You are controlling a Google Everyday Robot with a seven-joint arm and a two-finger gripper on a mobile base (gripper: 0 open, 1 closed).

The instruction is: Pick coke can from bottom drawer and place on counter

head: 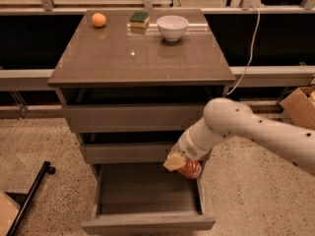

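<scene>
Tool (180,165): clenched on coke can (191,169), above open bottom drawer (147,224).
Can lettering: unreadable.
Worktop (142,58): one bowl (172,27), one orange (99,19), one sponge (139,18).
Drawers (133,118): three.

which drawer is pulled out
The bottom drawer: it juts forward, inside showing; top drawer and middle drawer are pushed in. The gripper is over its right rear, at the coke can.

Lab-like room, speckled floor (39,141), cardboard box (298,107), gripper fingers (173,162) clasping coke can (191,168) over bottom drawer (147,224)
</scene>
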